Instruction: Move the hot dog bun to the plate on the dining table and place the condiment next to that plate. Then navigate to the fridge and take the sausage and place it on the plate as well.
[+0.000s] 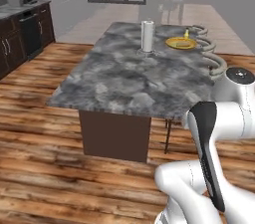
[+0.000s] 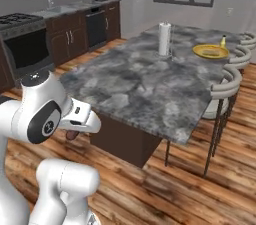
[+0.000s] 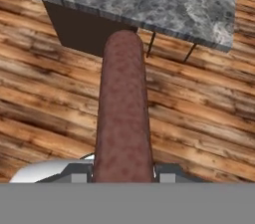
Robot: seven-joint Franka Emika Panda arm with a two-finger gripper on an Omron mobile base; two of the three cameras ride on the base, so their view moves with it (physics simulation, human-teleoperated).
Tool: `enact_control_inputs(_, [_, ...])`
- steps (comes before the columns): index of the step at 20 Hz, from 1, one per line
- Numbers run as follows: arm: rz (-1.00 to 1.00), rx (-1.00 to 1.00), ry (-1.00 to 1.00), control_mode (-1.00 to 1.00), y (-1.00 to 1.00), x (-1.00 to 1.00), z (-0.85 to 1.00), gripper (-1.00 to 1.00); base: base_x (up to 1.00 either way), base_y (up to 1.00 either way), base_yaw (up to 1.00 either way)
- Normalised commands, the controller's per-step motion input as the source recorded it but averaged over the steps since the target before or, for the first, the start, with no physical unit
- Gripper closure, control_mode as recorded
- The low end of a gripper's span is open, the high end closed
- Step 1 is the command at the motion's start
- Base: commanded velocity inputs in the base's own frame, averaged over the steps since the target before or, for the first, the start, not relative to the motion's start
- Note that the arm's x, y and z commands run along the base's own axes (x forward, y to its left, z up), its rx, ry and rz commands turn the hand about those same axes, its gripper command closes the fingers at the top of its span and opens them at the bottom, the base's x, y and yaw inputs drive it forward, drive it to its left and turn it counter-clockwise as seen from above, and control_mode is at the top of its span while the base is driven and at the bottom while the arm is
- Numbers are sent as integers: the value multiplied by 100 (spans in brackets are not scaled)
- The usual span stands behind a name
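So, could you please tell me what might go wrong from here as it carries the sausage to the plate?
The end effector grips the sausage at one end, so the long free end could swing or slip. The plate sits at the far side of the table, beside the stools, so reaching it may be awkward.

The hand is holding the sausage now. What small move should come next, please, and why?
Probably keep the hand shut on the sausage and carry it up and forward over the marble table toward the yellow plate. The sausage still hangs above the wooden floor, short of the table's near edge, while the plate sits at the far end beside the paper towel roll.
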Motion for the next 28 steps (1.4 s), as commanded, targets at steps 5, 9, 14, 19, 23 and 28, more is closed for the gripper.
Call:
enact_control_inputs(5, [0,0,0,100,0,0,0,100,19,-100,2])
enact_control_inputs(9, [0,0,0,100,0,0,0,100,29,-100,14])
enact_control_inputs(14, [0,0,0,100,0,0,0,100,29,-100,25])
enact_control_inputs(19, [0,0,0,100,0,0,0,100,27,-100,30])
enact_control_inputs(23, [0,0,0,100,0,0,0,100,35,-100,37])
enact_control_inputs(28, [0,0,0,100,0,0,0,100,39,-100,39])
